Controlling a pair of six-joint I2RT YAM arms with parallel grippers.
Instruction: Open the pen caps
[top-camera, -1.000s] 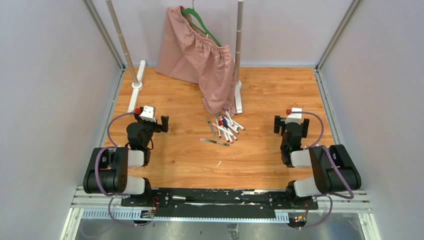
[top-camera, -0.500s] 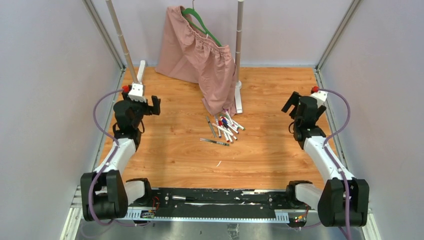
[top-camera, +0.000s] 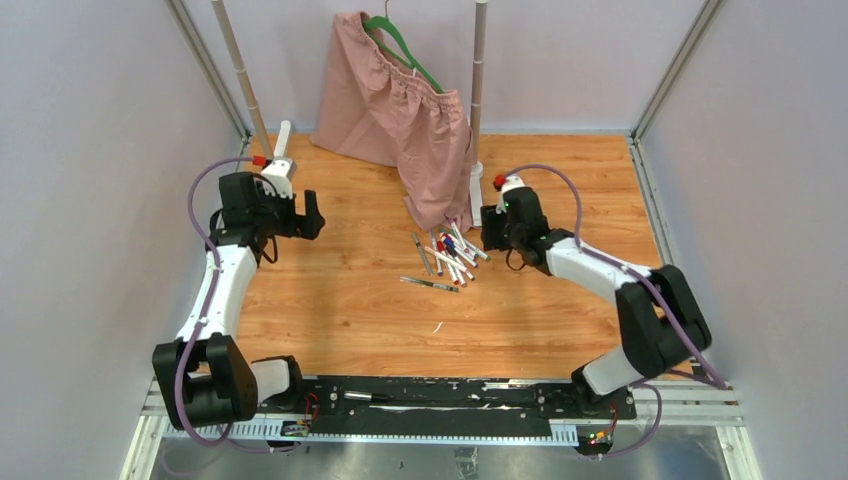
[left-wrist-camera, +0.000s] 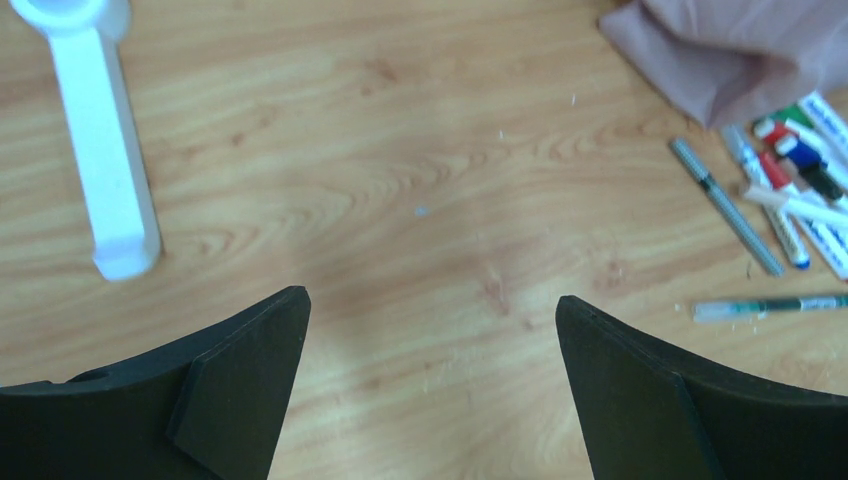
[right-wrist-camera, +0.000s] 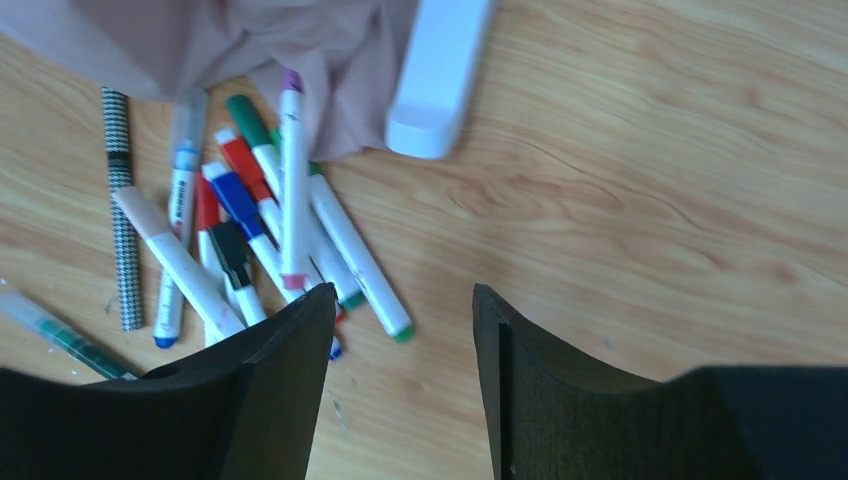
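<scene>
Arrival of right gripper (top-camera: 489, 231) from right edge beside pens (top-camera: 452, 252), half open, empty. Left gripper (left-wrist-camera: 430, 310) wide, empty. Pen caps (right-wrist-camera: 238, 198) all on.

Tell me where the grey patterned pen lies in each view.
Top external: grey patterned pen at the left edge of the pen pile.
Left wrist: the pen lies far right, slanted.
Right wrist: the pen lies far left, nearly vertical.
Shared landmark: pink cloth hem beside it.
</scene>
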